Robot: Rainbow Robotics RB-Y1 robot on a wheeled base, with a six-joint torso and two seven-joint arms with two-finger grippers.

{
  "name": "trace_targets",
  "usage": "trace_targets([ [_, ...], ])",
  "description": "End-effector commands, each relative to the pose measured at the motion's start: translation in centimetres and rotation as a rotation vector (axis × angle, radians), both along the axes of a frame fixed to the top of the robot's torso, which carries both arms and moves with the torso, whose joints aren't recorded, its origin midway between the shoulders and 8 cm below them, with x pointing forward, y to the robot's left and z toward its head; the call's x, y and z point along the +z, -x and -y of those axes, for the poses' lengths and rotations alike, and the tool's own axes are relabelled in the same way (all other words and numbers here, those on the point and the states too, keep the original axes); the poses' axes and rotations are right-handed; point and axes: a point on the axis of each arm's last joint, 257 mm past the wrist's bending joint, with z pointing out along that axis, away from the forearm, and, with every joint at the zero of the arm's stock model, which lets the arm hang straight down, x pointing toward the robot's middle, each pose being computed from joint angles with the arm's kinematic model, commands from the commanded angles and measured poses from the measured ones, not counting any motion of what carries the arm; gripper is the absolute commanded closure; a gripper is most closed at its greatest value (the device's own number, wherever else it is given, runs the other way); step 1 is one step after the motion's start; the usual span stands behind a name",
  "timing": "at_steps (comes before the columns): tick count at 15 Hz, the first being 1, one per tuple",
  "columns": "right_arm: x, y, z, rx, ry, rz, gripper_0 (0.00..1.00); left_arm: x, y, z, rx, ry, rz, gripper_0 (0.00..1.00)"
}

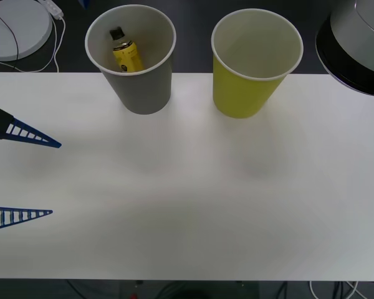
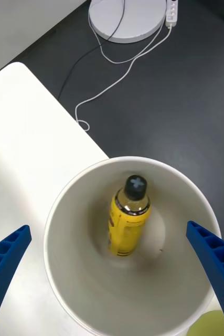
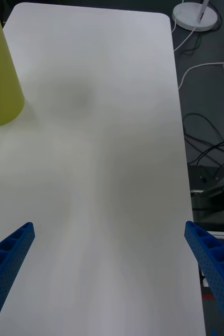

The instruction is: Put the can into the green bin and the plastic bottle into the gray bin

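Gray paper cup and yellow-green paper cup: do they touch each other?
Apart. The front view shows bare white table between the gray paper cup and the yellow-green paper cup.

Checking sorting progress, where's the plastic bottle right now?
The plastic bottle stands inside the gray bin, at the table's far edge, left of the green bin in the front view.

Bright, even overhead light falls on the white bench [image 1: 187, 205], which shows only faint, soft grey shadows beside the tapered yellow-green paper cup [image 1: 252, 68]. No harsh glare. The bench surface looks slightly washed out and soft.
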Motion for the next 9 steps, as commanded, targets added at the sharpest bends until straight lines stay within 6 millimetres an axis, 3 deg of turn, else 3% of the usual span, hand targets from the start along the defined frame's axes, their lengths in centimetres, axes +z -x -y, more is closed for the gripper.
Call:
trace_targets([
  [1,0.3,0.1,0.2,0.032,-0.001,0.007,0.00,0.0,0.0,0.0,0.000,0.000,0.000,0.00],
  [9,0.5,2.0,3.7,0.197,-0.062,-0.010,0.00,0.0,0.0,0.0,0.000,0.000,0.000,0.00],
])
